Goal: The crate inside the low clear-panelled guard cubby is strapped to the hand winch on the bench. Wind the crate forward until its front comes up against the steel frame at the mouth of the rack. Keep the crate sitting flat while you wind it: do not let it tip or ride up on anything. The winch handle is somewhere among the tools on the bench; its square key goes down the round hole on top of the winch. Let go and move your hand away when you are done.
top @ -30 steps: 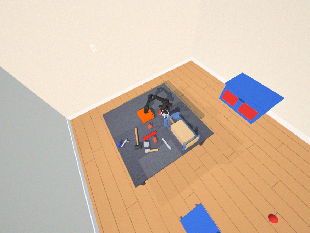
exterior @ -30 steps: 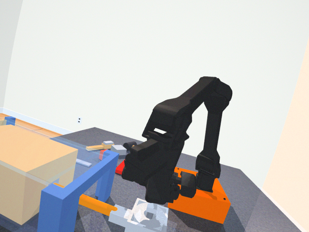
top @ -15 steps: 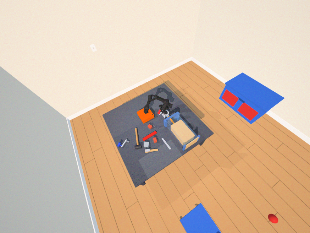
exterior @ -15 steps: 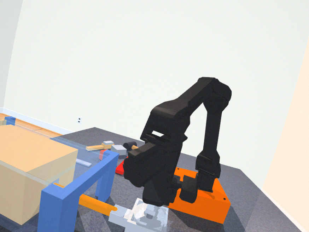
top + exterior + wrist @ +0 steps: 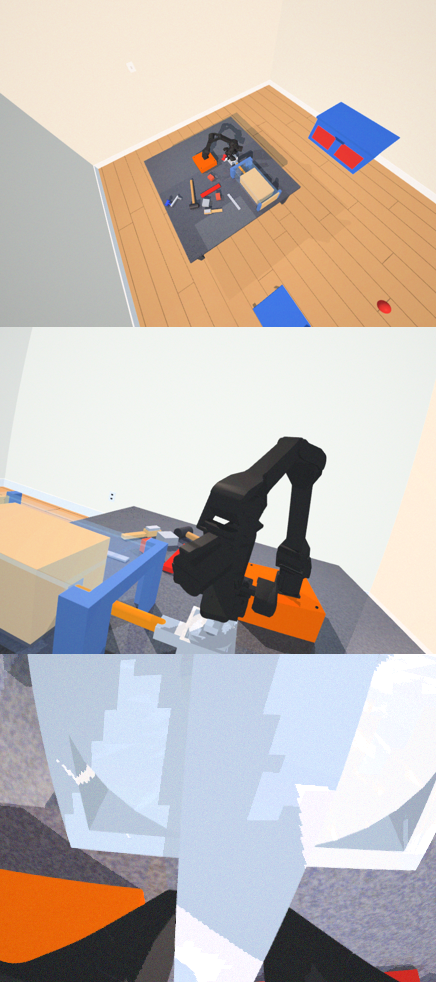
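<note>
My gripper [image 5: 223,911] is shut on the pale grey winch handle [image 5: 225,864], which stands between the fingertips in the wrist view. A red part, seemingly its knob [image 5: 224,158], shows beside the hand. The hand is low over the pale winch [image 5: 232,161] [image 5: 186,645] [image 5: 362,860]; whether the key sits in the hole is hidden. An orange strap [image 5: 241,169] [image 5: 131,614] runs from the winch through the blue mouth frame [image 5: 232,171] [image 5: 121,573]. The tan crate [image 5: 257,184] [image 5: 38,541] looks flat in the clear-panelled cubby, with a gap between its front and the frame.
The orange arm base [image 5: 202,163] [image 5: 281,622] is beside the winch. A mallet [image 5: 192,191], red bar [image 5: 210,190], grey block [image 5: 205,202], wooden tool [image 5: 217,210], pale strip [image 5: 233,201], red blocks and a blue-ended silver tool [image 5: 175,201] lie on the bench.
</note>
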You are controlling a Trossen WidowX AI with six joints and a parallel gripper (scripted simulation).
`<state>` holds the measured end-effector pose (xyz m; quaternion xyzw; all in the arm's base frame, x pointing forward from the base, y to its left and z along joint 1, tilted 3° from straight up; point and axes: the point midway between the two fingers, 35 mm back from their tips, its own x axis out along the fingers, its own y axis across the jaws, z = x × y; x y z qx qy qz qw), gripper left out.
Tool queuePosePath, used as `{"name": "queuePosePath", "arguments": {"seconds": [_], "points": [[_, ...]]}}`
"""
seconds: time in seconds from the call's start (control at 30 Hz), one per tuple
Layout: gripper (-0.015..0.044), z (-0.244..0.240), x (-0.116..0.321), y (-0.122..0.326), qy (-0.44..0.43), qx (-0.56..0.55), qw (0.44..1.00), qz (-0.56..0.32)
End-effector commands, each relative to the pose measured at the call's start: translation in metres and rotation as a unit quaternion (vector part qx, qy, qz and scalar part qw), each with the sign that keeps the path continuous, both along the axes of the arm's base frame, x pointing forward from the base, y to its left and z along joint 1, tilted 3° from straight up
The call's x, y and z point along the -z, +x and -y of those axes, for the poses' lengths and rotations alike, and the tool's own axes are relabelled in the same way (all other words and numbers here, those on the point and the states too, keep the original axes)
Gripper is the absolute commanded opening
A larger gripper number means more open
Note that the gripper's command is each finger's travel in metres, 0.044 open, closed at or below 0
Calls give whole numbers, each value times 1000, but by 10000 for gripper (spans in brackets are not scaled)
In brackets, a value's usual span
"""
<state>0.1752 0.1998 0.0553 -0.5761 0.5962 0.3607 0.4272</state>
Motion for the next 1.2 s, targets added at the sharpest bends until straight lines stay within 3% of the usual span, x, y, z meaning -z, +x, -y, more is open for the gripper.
{"name": "queuePosePath", "arguments": {"seconds": [0.0,0.57,0.73,1.03,1.17], "points": [[0,0,1,1,0,-9,1000,0],[440,0,1,0,0,-2,1000,0],[440,-2,-14,1,24,-1,1000,0],[440,3,-127,-7,200,-15,980,16],[440,3,-129,-8,204,-16,979,16]]}}
